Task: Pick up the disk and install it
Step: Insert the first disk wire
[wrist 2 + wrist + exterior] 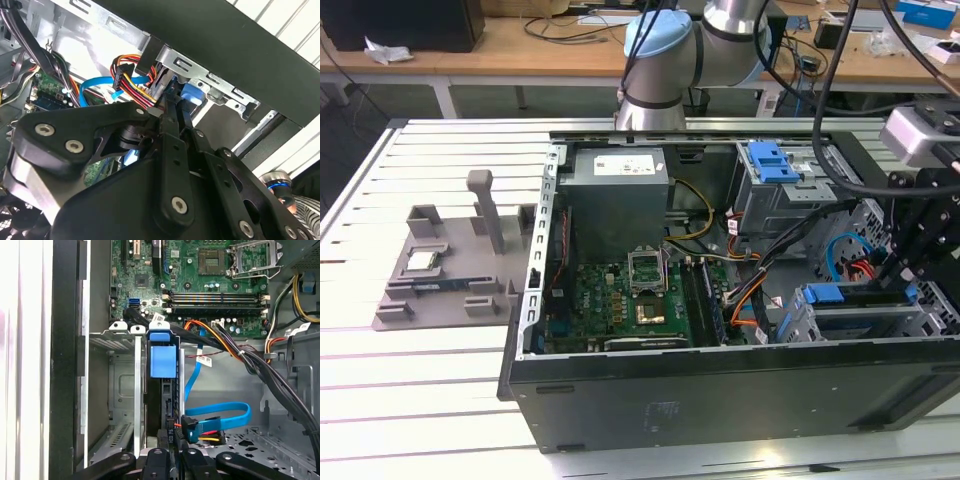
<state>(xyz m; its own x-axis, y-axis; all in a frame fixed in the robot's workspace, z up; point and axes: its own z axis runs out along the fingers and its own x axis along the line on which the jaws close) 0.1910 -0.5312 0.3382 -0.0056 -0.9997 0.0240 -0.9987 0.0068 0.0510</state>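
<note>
**Landmark: drive cage [802, 322], inside the open case [720, 405] at the exterior view's right.**

1. Disk [860, 297]: we find it standing on edge in a slot of the cage, blue rails at both ends. In the first wrist view its thin dark edge [169, 400] runs away from the camera, ending in a blue tab [163, 360].
2. Gripper [898, 268]: it stands directly above the cage. In both wrist views [171, 452] [172, 107] we see the fingers drawn narrow, closed on the disk's near end.
3. Cage walls: grey metal plates flank the disk closely on both sides, and the black case wall [67, 360] lies just beyond one of them.
4. Blue flat cable [220, 417]: it loops on the case floor just beside the cage, its plug near the fingers, with red and yellow wires at the same spot.
5. Black cable bundle [260, 365]: it crosses from beyond the cage's far end towards the case's open floor, and orange wires run alongside it.
6. Motherboard [620, 295]: it lies beyond the cage, past the tab.
7. Power supply [618, 190]: it sits well apart from the cage, in the far corner of the case.
8. Second bay with a blue latch [770, 160]: it is behind the cage, and cables hang between the two.
9. Open room: we note bare perforated floor [250, 445] beside the cage.
10. Grey fixture [450, 270]: it rests on the slatted table [420, 385], well apart from the cage and outside the case.
</note>
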